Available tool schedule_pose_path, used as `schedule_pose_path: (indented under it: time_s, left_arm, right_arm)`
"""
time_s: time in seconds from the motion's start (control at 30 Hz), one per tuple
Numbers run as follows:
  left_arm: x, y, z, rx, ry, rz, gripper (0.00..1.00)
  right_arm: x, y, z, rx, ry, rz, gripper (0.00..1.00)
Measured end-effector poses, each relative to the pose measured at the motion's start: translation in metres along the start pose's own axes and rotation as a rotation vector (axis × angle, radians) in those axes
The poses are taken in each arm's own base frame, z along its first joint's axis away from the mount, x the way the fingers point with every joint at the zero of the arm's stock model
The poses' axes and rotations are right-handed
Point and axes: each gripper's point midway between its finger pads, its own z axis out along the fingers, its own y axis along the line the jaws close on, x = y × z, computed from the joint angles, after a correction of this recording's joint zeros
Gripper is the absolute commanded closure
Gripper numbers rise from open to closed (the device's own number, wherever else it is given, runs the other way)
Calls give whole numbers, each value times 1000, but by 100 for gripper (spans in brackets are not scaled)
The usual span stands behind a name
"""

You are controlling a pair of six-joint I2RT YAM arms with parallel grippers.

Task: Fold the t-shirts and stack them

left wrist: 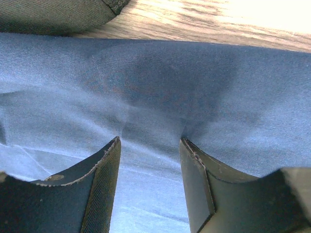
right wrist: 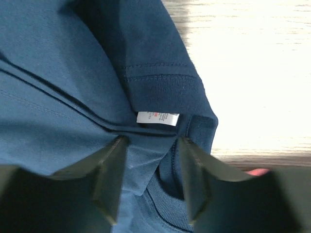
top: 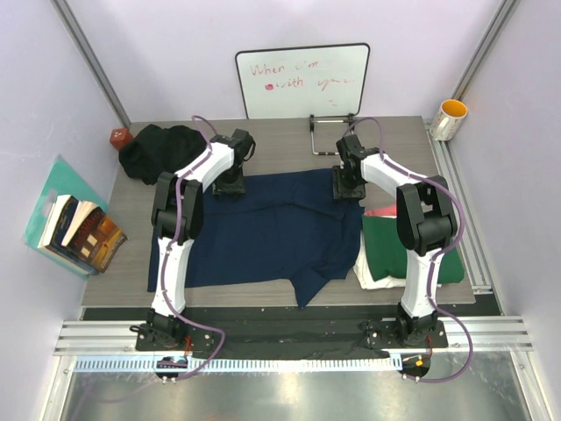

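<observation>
- Jaws on the left gripper [left wrist: 148, 145] stand apart. Both tips press down on the navy blue shirt [top: 254, 232], and they are not shut on it.
- Jaws on the right gripper [right wrist: 151, 145] stand apart too. They sit right over the neck hole of the same shirt, next to a small white label [right wrist: 157, 118].
- That navy blue shirt lies spread out in the middle of the table [top: 289, 145].
- Its long way runs from left to right across the table.
- Its neck end points to the right, at the far right corner of the cloth. Its bottom end points to the left.
- Both grippers are at the far edge of the shirt. The left one is nearer the left end and the right one is at the neck corner.
- One loose corner of it sticks out at the near edge, toward the arms' bases.
- The black shirt [top: 162, 149] lies in a bumpy heap at the far left corner of the table.
- The dark green shirt [top: 379, 246] lies folded on the right side, on top of the cream-white shirt [top: 372, 279].
- The pink-red shirt [top: 379, 211] peeks out at the far edge of that pile. I cannot tell which layer it is.
- A whiteboard [top: 302, 81] with red writing stands behind the table.
</observation>
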Motion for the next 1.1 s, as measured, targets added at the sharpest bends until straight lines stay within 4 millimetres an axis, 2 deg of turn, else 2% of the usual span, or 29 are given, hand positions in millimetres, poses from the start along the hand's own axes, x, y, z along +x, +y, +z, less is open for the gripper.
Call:
schedule_pose_path:
  time_s: [0.13, 0.3, 0.43, 0.6, 0.73, 0.93, 1.1]
  left_arm:
    - [0, 0, 0, 0, 0, 1, 48]
    - [1, -1, 0, 4, 3, 3, 48]
    - [1, -3, 1, 13, 11, 8, 51]
    - [1, -7, 2, 7, 38, 42, 52]
    - [1, -8, 2, -2, 48, 54, 52]
    - [1, -8, 1, -7, 52, 59, 52]
    - [1, -8, 1, -6, 51, 62, 52]
  right_arm:
    - [-2, 3, 1, -18, -6, 4, 76]
    - [-4, 6, -2, -32, -19, 8, 78]
    - [-8, 6, -12, -41, -40, 8, 98]
    - [-12, 8, -33, -62, -82, 10, 99]
    - [-8, 11, -46, -82, -89, 2, 99]
    - [22, 23, -50, -141, -17, -30, 99]
    - [49, 42, -49, -185, 54, -78, 99]
